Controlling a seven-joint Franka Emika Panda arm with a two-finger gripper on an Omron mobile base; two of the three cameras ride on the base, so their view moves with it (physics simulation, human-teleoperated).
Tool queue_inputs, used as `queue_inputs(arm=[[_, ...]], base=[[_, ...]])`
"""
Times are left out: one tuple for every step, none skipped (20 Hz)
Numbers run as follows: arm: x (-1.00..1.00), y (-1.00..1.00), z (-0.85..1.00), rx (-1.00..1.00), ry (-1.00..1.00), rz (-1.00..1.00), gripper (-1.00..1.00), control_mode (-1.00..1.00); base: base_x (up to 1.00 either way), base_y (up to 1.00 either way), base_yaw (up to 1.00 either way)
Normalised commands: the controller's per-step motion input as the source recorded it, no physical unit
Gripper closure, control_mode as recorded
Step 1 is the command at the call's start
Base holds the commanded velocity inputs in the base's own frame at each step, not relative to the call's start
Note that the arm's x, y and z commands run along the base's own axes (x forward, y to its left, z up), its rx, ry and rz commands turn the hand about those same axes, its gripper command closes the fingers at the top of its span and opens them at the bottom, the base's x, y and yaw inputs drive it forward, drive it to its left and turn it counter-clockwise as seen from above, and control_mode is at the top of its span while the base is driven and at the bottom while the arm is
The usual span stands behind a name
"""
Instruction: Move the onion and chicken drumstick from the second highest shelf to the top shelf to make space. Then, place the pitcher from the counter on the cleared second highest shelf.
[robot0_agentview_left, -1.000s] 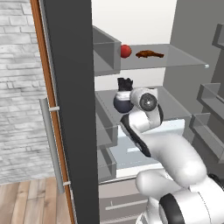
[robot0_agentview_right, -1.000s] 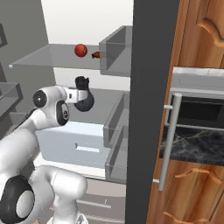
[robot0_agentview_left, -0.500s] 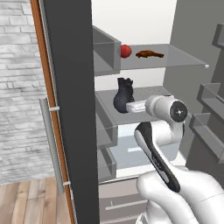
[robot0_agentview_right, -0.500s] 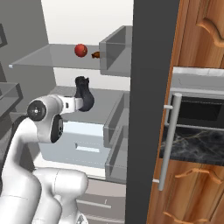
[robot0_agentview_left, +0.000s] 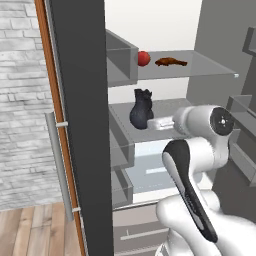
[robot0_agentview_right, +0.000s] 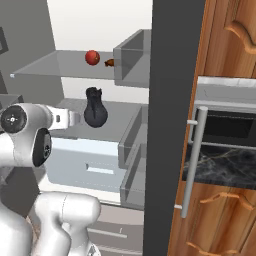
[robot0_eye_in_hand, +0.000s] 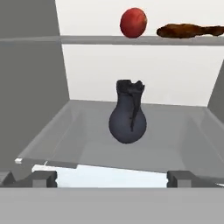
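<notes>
The dark pitcher (robot0_agentview_left: 141, 111) (robot0_agentview_right: 95, 109) (robot0_eye_in_hand: 127, 116) stands upright on the see-through grey second highest shelf (robot0_agentview_left: 172, 106) (robot0_eye_in_hand: 175, 144). Above it, the thin glass top shelf (robot0_agentview_left: 205, 67) (robot0_eye_in_hand: 87, 40) carries the red onion (robot0_agentview_left: 143, 58) (robot0_agentview_right: 92, 57) (robot0_eye_in_hand: 133, 22) and, beside it, the brown chicken drumstick (robot0_agentview_left: 171, 62) (robot0_agentview_right: 109, 62) (robot0_eye_in_hand: 188, 31). My gripper (robot0_agentview_left: 152, 122) (robot0_agentview_right: 76, 118) (robot0_eye_in_hand: 111, 178) is open and empty at the shelf's front edge, a little short of the pitcher and pointing at it. The black marble counter (robot0_agentview_right: 220, 165) lies to the right of the fridge.
The fridge's dark open door (robot0_agentview_left: 80, 125) with its long handle (robot0_agentview_left: 57, 160) stands at the left. Pale drawers (robot0_agentview_left: 150, 170) sit under the grey shelf. Door bins (robot0_agentview_left: 242, 150) line the right side. The fridge's right door handle (robot0_agentview_right: 192, 160) hangs beside the counter.
My hand has drawn back from the pitcher toward the shelf's front, and the arm's upper joint has swung outward. The pitcher stays standing on the grey shelf.
</notes>
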Motion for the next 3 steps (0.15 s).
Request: queue_inputs(arm=[[-0.33,0.12,0.36,0.00,0.23,-0.03,-1.00,-1.00],[-0.24,0.10,0.21,-0.01,0.20,-0.03,-1.00,-1.00],[-0.14,0.06,0.12,-0.01,0.19,-0.05,-1.00,-1.00]], base=[[0.00,0.00,0.00],[0.00,0.00,0.00],[0.00,0.00,0.00]])
